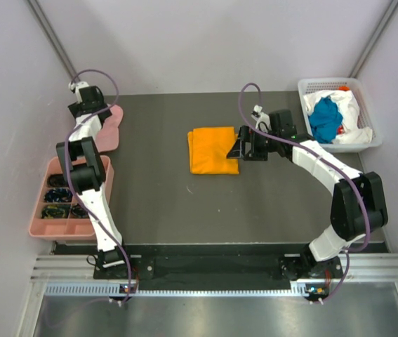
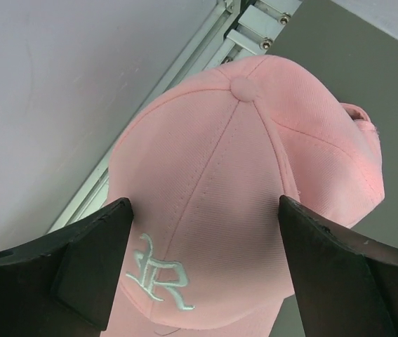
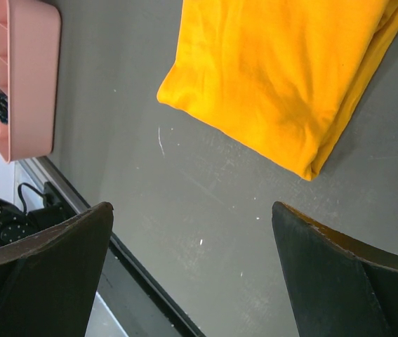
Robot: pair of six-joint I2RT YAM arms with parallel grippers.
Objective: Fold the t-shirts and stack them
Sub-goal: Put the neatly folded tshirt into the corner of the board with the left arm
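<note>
Orange-yellow shirt (image 1: 213, 149) lies folded flat in the middle of the dark table (image 1: 156, 203). Right gripper (image 3: 191, 207) hangs just beside the shirt's right edge, well above the table. Its jaws are wide apart, with nothing in them, and it does not touch the shirt.

Far on the right stands a white basket (image 1: 328, 81). A teal-blue shirt (image 1: 323, 119) and a white shirt (image 1: 352, 105) lie bunched up in it.

Left gripper (image 2: 204, 203) is at the far left corner, over a pink cap (image 2: 241, 161) with a white logo (image 2: 160, 277). Its jaws are wide too, one on each side of the cap's top. I cannot tell if they touch the cap. A pink tray (image 1: 36, 223) with small dark things in it sits by the left arm.
</note>
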